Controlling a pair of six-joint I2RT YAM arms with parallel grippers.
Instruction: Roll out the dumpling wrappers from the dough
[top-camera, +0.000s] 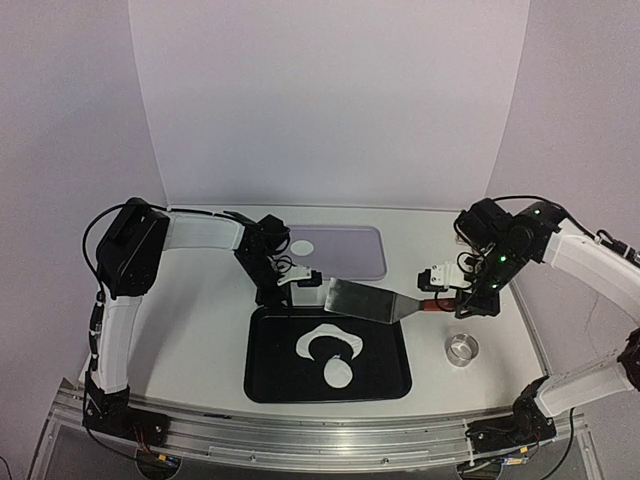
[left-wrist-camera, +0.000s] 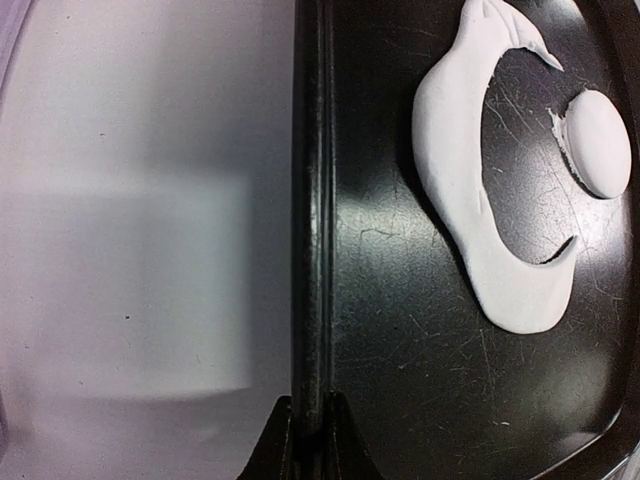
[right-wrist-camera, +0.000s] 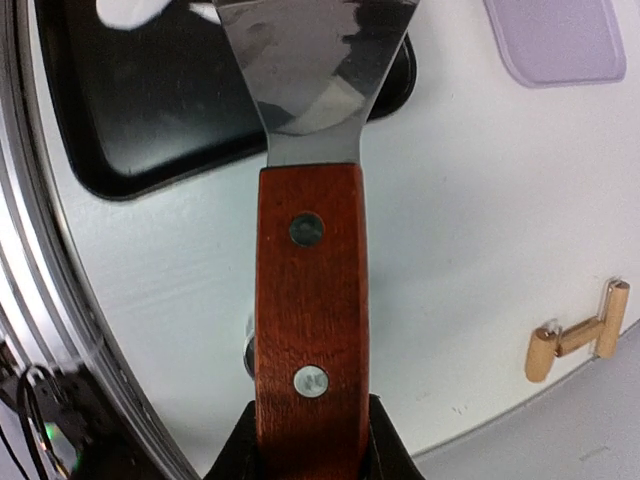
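The dough (top-camera: 318, 338) is a white crescent with a round cut-out, lying in a black tray (top-camera: 270, 375). One round dumpling wrapper (top-camera: 338, 373) lies in the tray just near of it. Another wrapper (top-camera: 300, 246) lies on the purple board (top-camera: 345, 252). My left gripper (top-camera: 275, 295) is shut on the tray's far rim (left-wrist-camera: 310, 250); its view shows the dough (left-wrist-camera: 465, 210) and the wrapper (left-wrist-camera: 600, 145). My right gripper (top-camera: 465, 300) is shut on the wooden handle (right-wrist-camera: 310, 320) of a metal spatula (top-camera: 365, 300), whose blade hangs over the tray's far right part.
A small metal ring (top-camera: 461, 349) stands on the table right of the tray. A small wooden piece (right-wrist-camera: 575, 335) lies near the table's edge in the right wrist view. White walls close off the back and sides.
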